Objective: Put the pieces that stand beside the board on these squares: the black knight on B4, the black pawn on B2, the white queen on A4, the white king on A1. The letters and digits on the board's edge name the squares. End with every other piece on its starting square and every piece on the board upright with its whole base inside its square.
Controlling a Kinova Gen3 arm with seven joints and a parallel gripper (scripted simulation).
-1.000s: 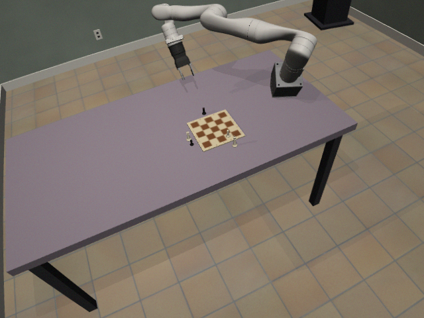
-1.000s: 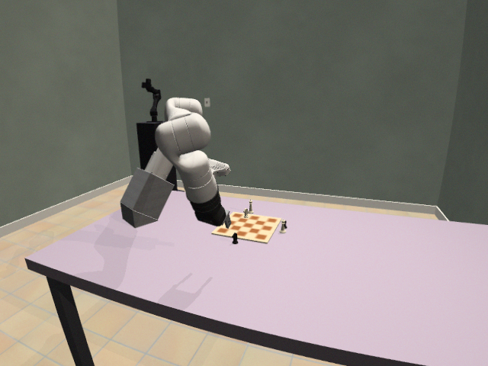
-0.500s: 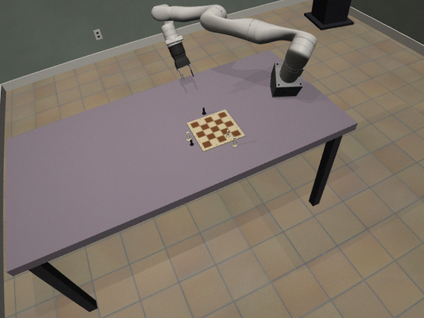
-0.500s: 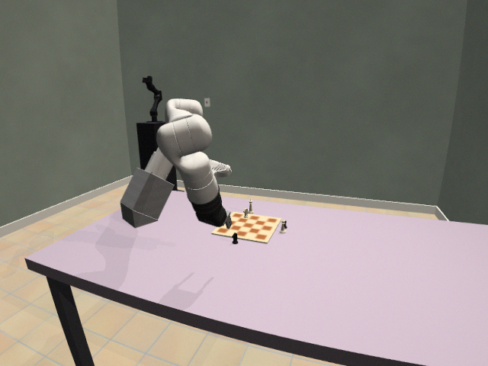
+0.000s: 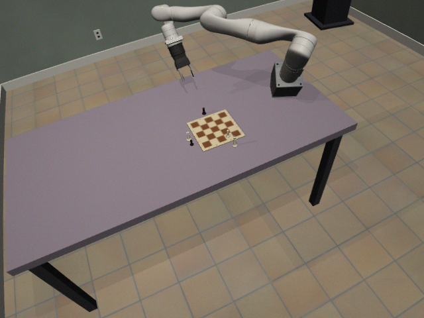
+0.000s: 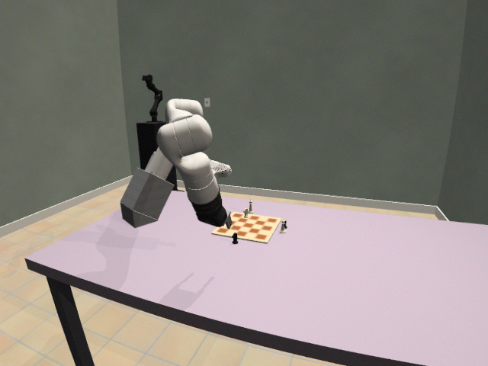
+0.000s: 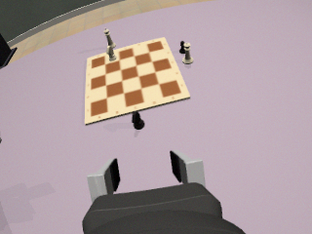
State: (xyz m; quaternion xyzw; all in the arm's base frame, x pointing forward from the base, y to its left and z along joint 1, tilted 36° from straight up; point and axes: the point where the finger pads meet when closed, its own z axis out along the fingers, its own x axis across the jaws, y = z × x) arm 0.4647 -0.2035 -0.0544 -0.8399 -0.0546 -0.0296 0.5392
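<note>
The chessboard point(image 5: 215, 130) lies in the middle of the table; it also shows in the wrist view point(image 7: 136, 80). A black piece, likely the knight point(image 5: 204, 110) point(image 7: 136, 120), stands just off the board's edge nearest my gripper. A small black pawn point(image 5: 191, 142) and a tall white piece point(image 5: 187, 136) stand together beside another edge. A second tall white piece point(image 5: 234, 141) stands off the far corner. One white piece point(image 5: 228, 133) stands on the board near that corner. My gripper point(image 5: 186, 77) is open and empty, above the table well short of the board point(image 7: 146, 170).
The arm's base point(image 5: 287, 83) is mounted at the table's back right. A black pedestal point(image 5: 329, 12) stands on the floor behind it. The arm's body point(image 6: 197, 173) hides most of the gripper in the exterior view.
</note>
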